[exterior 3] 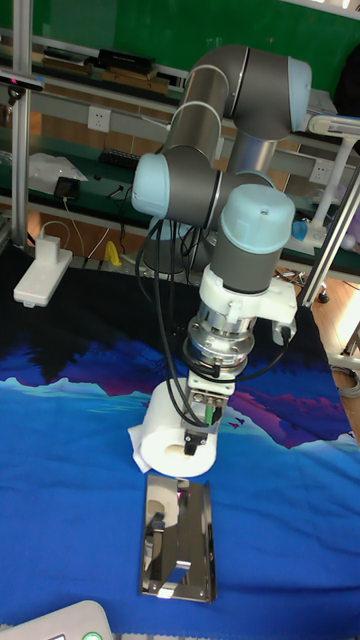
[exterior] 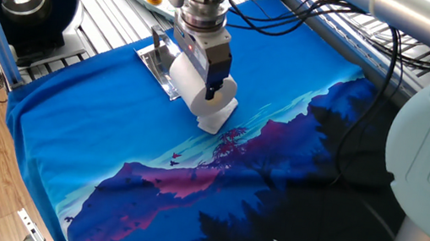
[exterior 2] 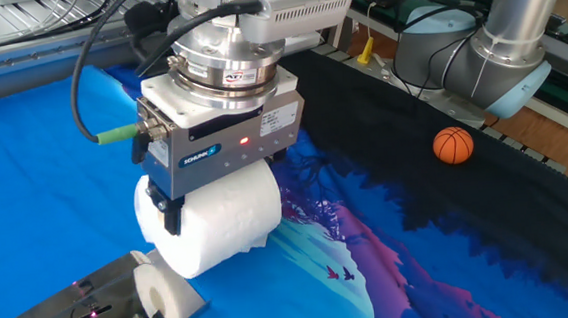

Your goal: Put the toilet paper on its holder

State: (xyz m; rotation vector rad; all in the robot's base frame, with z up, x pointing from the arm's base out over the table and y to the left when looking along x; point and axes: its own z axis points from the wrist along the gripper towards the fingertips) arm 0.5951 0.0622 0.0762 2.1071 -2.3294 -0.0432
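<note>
From one fixed view, the claw (exterior: 203, 85) comes straight down over the blue cloth on the desk (exterior: 93, 136), and it has the toilet paper (exterior: 194, 90) pinched between its fingers, roll lying on its side, the loose sheet end drooping beneath it onto the cloth. Left of the claw, the holder (exterior: 157, 65) shows as a shiny plate, just beside the roll. Over to the other fixed view: the claw (exterior 2: 223, 218) is narrowed to the roll's length, one dark finger (exterior 2: 173, 215) pressed against the near end of the toilet paper (exterior 2: 223, 218); the far finger is hidden. The holder (exterior 2: 79, 314) lies below and in front of the claw, its bent arm partly hidden by what looks like the roll's reflection in the metal, so I can't say whether the core is lined up yet. Tall fixed view now: the claw (exterior 3: 197, 432) hangs just beyond the far end of the holder (exterior 3: 178, 540), with the toilet paper (exterior 3: 180, 430) clear of the plate, hollow core facing the camera. My read on handling: this roll is light and soft, it squashes easily, so a gentle squeeze across the flat ends, as here, suits it; the trailing sheet could snag or unwind, and the polished holder may slide on the cloth.
</note>
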